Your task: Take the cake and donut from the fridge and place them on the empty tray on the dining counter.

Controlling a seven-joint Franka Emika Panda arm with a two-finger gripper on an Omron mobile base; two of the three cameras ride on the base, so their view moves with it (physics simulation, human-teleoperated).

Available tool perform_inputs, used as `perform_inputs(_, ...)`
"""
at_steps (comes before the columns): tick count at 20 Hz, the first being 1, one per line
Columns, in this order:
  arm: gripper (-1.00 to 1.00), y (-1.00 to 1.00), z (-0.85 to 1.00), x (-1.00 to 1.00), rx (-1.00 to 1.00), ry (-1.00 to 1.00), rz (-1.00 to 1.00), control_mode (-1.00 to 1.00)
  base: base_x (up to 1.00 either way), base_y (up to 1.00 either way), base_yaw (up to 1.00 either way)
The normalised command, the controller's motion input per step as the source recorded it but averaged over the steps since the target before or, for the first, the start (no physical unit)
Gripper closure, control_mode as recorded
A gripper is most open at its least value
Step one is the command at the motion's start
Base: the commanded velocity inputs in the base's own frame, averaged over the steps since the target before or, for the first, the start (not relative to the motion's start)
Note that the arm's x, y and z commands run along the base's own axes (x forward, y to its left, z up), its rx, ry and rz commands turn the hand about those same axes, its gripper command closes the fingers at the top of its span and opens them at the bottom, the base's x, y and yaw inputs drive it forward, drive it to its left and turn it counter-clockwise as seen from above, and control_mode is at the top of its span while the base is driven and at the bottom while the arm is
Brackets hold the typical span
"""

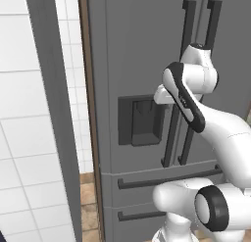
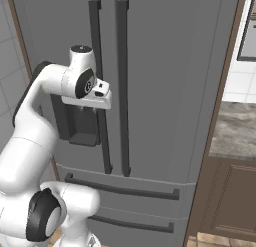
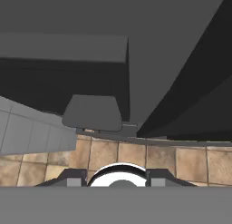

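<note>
The fridge (image 1: 142, 50) (image 2: 165, 91) stands shut in front of me, both doors closed, so the cake and donut are hidden. The tray and the dining counter are out of view. My hand (image 2: 95, 98) hangs close in front of the left door, just left of its dark vertical handle (image 2: 98, 131) and above the dispenser recess (image 2: 75, 126). In the hand view my gripper (image 3: 116, 177) points down along the fridge front (image 3: 172, 46). Its fingertips (image 3: 72, 177) stand apart with nothing between them.
A second dark handle (image 2: 123, 91) runs beside the first. Two drawer fronts with horizontal handles (image 2: 120, 188) sit below the doors. A white tiled wall (image 1: 24, 138) and a grey panel (image 1: 54, 113) are on the left. A stone-topped brown cabinet (image 2: 235, 126) stands on the right, above tan floor tiles (image 3: 136, 155).
</note>
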Motion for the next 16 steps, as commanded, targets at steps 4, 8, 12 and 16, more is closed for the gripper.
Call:
perform_inputs(4,-1.0,-0.04,0.0,-0.32,0.0,-0.04,-0.01,-1.0,0.0,0.0,0.0)
perform_inputs(8,-1.0,-0.19,-0.03,-0.62,0.0,-0.15,-0.04,-1.0,0.0,0.0,0.0)
perform_inputs(12,-1.0,-0.28,-0.03,-0.68,0.0,-0.21,-0.05,-1.0,0.0,0.0,0.0)
perform_inputs(16,-1.0,-0.18,-0.08,-0.62,0.0,-0.14,-0.04,-1.0,0.0,0.0,0.0)
